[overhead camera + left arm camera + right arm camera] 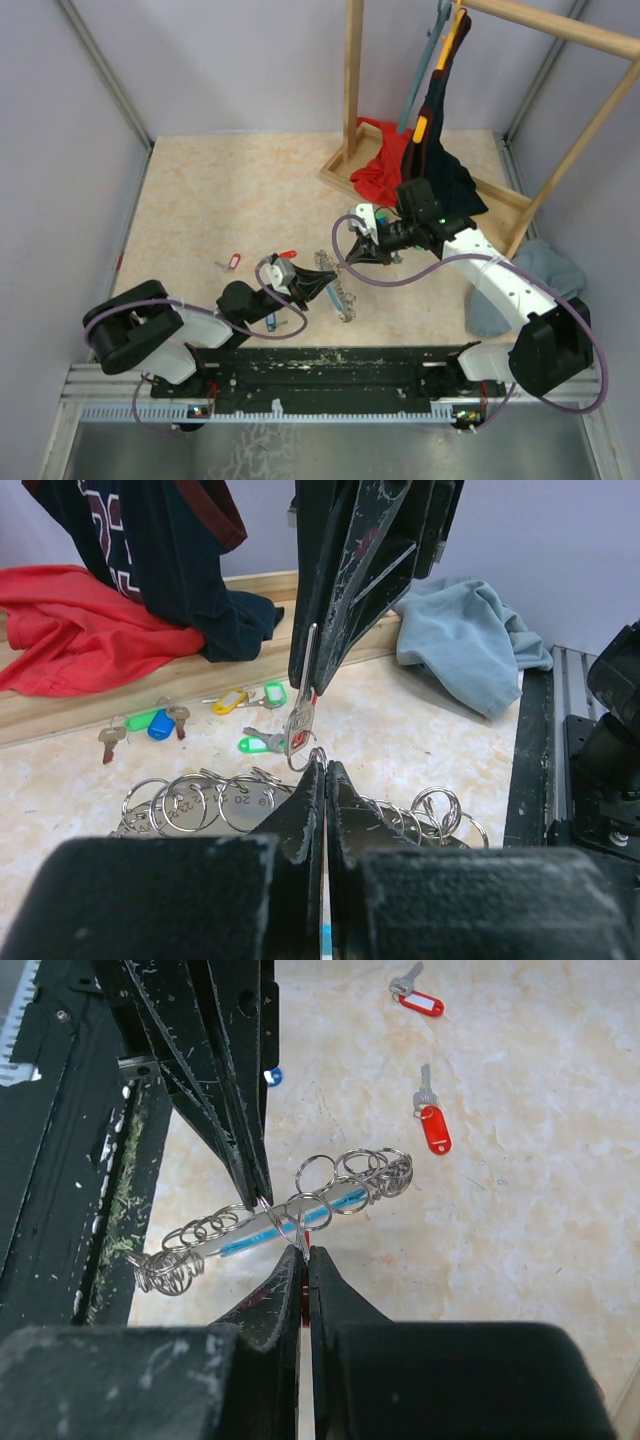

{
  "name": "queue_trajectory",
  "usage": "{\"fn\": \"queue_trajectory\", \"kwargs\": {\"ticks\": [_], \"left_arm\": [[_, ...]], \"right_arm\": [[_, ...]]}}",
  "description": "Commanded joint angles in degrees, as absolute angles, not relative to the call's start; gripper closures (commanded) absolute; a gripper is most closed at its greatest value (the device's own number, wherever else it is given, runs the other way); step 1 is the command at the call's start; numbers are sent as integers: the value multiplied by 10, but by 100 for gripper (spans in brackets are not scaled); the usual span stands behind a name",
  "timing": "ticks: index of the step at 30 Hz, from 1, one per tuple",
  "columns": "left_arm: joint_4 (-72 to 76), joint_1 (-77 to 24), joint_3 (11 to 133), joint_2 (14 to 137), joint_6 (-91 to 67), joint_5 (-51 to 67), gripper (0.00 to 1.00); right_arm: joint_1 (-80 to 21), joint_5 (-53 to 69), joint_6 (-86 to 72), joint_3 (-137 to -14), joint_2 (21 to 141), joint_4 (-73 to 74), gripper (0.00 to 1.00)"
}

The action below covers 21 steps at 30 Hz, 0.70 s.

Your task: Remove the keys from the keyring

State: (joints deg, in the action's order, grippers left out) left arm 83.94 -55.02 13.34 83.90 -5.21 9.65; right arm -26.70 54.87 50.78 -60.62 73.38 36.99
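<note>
The keyring (345,1197), a metal chain of rings with a light-blue sleeve, hangs well above the table between both grippers. My left gripper (327,770) is shut on the keyring, and the sleeve shows between its fingers. My right gripper (305,1255) is shut on a red-tagged key (299,730) that is still linked to the keyring by a small ring. In the top view the left gripper (325,283) and right gripper (355,252) meet tip to tip over the keyring (343,298). Loose keys lie apart: two red-tagged ones (433,1130) (418,1002) and a blue-tagged one (258,744).
More loose keys with yellow (230,700), green (273,692) and blue (160,725) tags lie by the wooden rack base (345,175). A red cloth (378,165) and a dark garment (440,160) hang there. A light-blue cloth (545,270) lies at the right.
</note>
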Motion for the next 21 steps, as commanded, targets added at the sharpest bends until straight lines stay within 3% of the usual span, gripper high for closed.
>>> {"fn": "queue_trajectory", "kwargs": {"ticks": [1, 9, 14, 21], "left_arm": [[962, -555, 117, 853, -56, 100, 100], [1026, -555, 117, 919, -51, 101, 100], [1025, -555, 124, 931, -53, 103, 84], [1026, -555, 111, 907, -33, 116, 74]], "right_arm": [[-259, 593, 500, -610, 731, 332, 100], [-259, 608, 495, -640, 712, 359, 100], [-259, 609, 501, -642, 710, 366, 100], [-259, 604, 511, -643, 711, 376, 100]]}}
